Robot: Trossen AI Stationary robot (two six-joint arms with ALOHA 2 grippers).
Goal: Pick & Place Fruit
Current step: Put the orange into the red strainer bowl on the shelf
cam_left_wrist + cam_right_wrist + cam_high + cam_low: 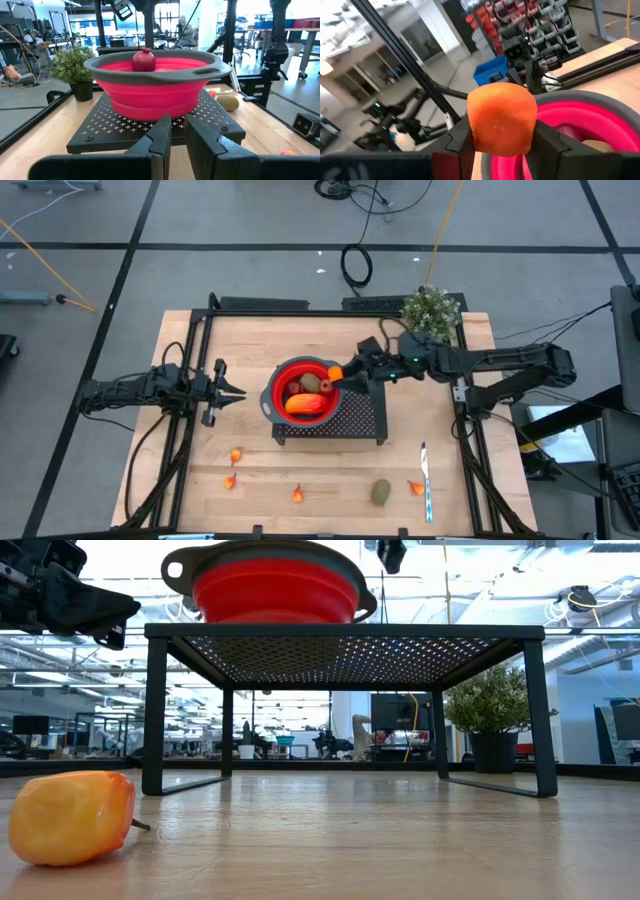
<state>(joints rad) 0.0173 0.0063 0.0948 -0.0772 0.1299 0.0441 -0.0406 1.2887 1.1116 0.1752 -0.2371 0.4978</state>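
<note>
One orange fruit (label-free, seemingly)

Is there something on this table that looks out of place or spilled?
Nothing looks spilled or damaged. The red bowl sits level on the black perforated stand. A few fruit pieces lie loose near the front edge, beside a knife, simply not yet collected.

I see my right pincer holding an orange fruit piece between its two dark fingers, one finger on each side of the piece. Just behind and below the orange piece is the red bowl with a grey rim, and something pale lies inside it. Beyond the bowl there is the wooden tabletop and blurred shelves with bins.
</note>
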